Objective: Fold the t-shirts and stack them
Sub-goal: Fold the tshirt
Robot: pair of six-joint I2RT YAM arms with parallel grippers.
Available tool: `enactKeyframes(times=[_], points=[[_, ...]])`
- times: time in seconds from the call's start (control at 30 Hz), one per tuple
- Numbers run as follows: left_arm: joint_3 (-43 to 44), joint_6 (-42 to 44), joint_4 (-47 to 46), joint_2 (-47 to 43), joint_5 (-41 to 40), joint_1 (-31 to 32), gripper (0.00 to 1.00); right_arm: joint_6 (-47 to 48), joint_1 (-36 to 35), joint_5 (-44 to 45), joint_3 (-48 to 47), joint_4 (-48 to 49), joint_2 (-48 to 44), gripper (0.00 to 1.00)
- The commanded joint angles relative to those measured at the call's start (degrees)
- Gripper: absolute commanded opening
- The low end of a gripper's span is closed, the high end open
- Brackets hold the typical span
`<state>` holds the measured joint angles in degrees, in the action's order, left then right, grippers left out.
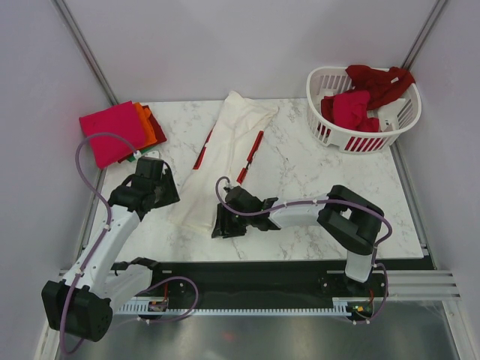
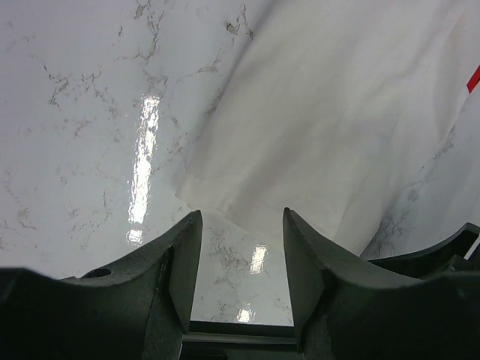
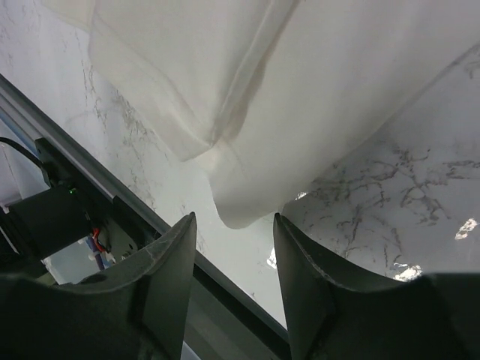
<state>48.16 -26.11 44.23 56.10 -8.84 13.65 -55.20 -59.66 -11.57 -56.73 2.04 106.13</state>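
Our left claw (image 2: 241,225) and right claw (image 3: 234,225) are both standing open, gripping nothing, as we are hovering at the near hem of the cream-white t-shirt (image 1: 225,142) lying on the table (image 1: 315,172); folded t-shirts (image 1: 116,131) are sitting at far left, red t-shirts (image 1: 352,109) in the basket (image 1: 352,141).

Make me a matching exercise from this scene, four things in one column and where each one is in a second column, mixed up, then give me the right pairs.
Things:
1. cream shirt
2. pink shirt
3. laundry basket
4. red shirts

Places:
A. far right corner of the table
B. spread out in the middle of the table
C. inside the laundry basket
D. on top of the folded pile, far left

Pairs: 1-B, 2-D, 3-A, 4-C
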Motion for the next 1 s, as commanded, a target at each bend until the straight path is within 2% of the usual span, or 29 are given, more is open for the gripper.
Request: enactKeyframes(times=[0.0, 0.23, 0.33, 0.4, 0.43, 0.57, 0.73, 0.8, 0.97], points=[[0.4, 1.1, -0.9, -0.7, -0.2, 0.2, 0.54, 0.3, 0.0, 7.2, 1.5, -2.4, 1.5, 0.54], [0.4, 1.2, -0.8, -0.5, -0.4, 0.4, 0.54, 0.3, 0.1, 9.2, 1.4, -0.2, 2.9, 0.57], [0.3, 1.1, -0.9, -0.4, -0.6, 0.3, 0.54, 0.3, 0.1, 8.9, 1.3, 0.2, 3.7, 0.53], [0.3, 1.1, -0.9, -0.4, -0.7, 0.4, 0.54, 0.0, 0.0, 8.2, 2.1, 0.9, 3.9, 0.44], [0.3, 1.1, -0.9, -0.4, -0.7, 0.3, 0.54, -0.2, 0.0, 7.7, 2.5, 1.4, 3.8, 0.3], [0.3, 1.1, -0.9, 0.1, -0.7, 0.4, 0.54, 0.1, -0.3, 7.0, 5.0, 2.5, 2.4, 0.0], [0.6, 1.8, -0.8, 0.2, 2.3, 0.7, 0.54, 1.7, -0.1, 10.5, 12.2, 0.4, -6.1, 0.0], [0.6, 1.3, -0.9, -0.3, 4.2, 2.6, 0.54, 2.6, 0.0, 12.8, 16.0, -1.9, -9.6, 0.0], [-1.2, -3.1, -1.4, -1.3, 12.9, 8.0, 0.56, 1.7, 0.0, 18.5, 26.0, -11.1, -26.0, 0.0]])
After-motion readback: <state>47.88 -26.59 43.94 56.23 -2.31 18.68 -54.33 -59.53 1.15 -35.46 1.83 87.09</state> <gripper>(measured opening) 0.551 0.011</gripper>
